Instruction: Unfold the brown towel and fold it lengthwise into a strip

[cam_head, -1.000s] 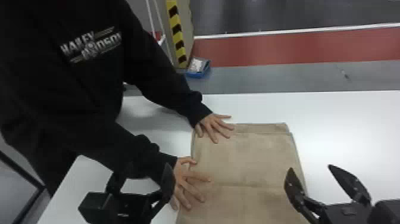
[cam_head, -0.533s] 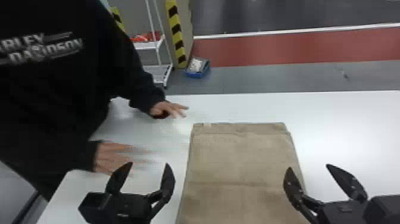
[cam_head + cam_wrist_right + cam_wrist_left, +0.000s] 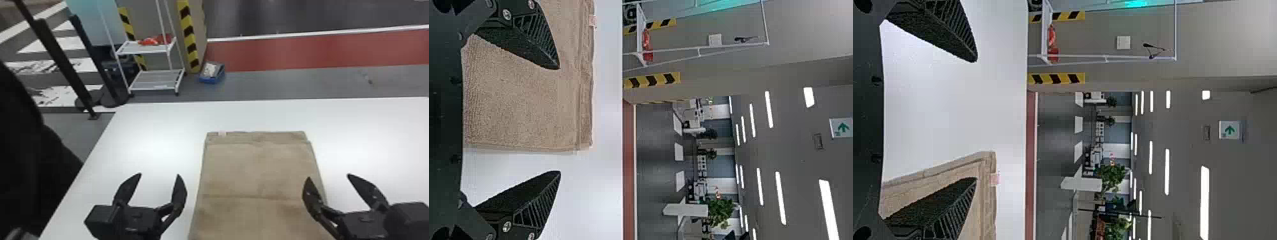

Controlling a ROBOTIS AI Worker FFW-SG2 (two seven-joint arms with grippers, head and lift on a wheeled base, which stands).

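One left tool is spread and empty, left of the brown towel; our right tool, likewise, straddles its right edge. The towel lies flat on the tabletop, apparently folded. We judge unfolding pending; next, we pinch the upper layer.

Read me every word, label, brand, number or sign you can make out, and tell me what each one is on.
No words or numbers are readable.
Tag on the brown towel: too small to read.
Sign in the background: green arrow, no legible text.
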